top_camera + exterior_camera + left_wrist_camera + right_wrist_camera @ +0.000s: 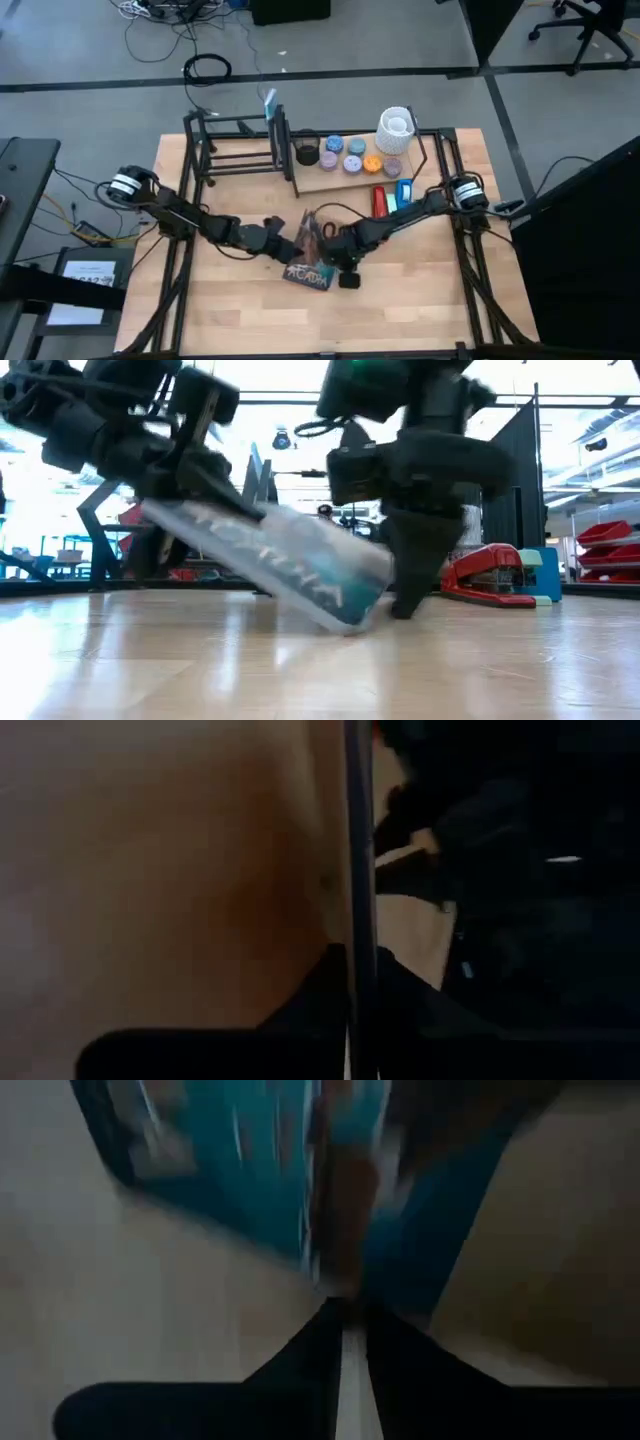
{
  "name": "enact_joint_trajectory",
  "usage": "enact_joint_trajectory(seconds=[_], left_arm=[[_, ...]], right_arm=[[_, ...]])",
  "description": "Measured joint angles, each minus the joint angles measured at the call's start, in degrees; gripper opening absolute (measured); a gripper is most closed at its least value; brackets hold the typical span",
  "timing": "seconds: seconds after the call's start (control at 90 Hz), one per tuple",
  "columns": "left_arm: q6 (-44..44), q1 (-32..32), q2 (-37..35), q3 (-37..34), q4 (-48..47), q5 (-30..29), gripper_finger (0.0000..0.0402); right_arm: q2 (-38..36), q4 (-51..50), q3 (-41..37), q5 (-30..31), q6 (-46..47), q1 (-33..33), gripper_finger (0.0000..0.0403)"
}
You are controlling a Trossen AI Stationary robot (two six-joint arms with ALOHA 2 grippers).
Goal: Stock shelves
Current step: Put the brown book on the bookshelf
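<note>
Left gripper (285,240) clamping tilted book (308,262), shelves (300,150) behind

Tilted book (307,258) and both arms block the table's middle

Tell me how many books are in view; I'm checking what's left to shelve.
2. A teal-covered paperback book, tilted mid-table, is gripped by the left gripper; a pale-blue thin book stands upright in the black metal-tube rack. Others may hide behind the arms.
</note>
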Motion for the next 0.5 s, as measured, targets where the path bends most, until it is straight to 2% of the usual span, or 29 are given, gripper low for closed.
enact_joint_trajectory(seconds=[0.111, 0.278, 0.411, 0.5], left_arm=[[4.4, -1.3, -3.2, 6.2, -13.1, -2.1, 0.0002], [11.4, -3.9, -7.8, 21.1, -43.0, -10.0, 0.0002], [15.4, -6.1, -8.9, 34.9, -63.4, -23.3, 0.0001], [16.5, -7.9, -8.9, 43.6, -74.9, -37.6, 0.0001]], right_arm=[[-1.5, -4.1, 0.1, 6.1, 0.9, 3.0, 0.002], [-1.6, -9.9, 0.1, 12.9, 4.6, 7.5, 0.002], [-1.6, -9.7, 0.1, 17.7, 7.7, 11.1, 0.002], [-1.6, -8.2, 0.2, 22.2, 9.7, 12.9, 0.002]])
